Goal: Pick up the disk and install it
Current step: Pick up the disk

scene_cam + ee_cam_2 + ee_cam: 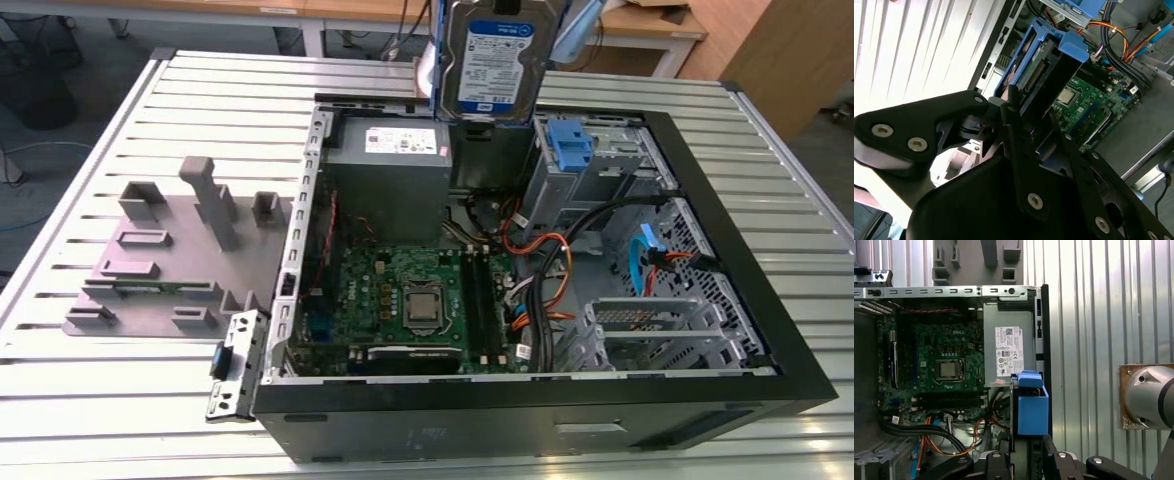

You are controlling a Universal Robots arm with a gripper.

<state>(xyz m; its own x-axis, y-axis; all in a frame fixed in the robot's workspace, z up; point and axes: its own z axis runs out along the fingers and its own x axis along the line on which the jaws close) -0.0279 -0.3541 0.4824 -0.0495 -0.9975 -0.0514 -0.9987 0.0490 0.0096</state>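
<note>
Open computer case [534, 415] on slatted table [107, 400], grey tray [160, 265] beside it

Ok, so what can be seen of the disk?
The disk is a flat silver metal hard drive with a blue-and-white label and blue plastic side rails. It hangs upright above the open computer case, near the grey metal box, label facing the exterior view. The gripper clamps it; it looks clear of the case.
</note>
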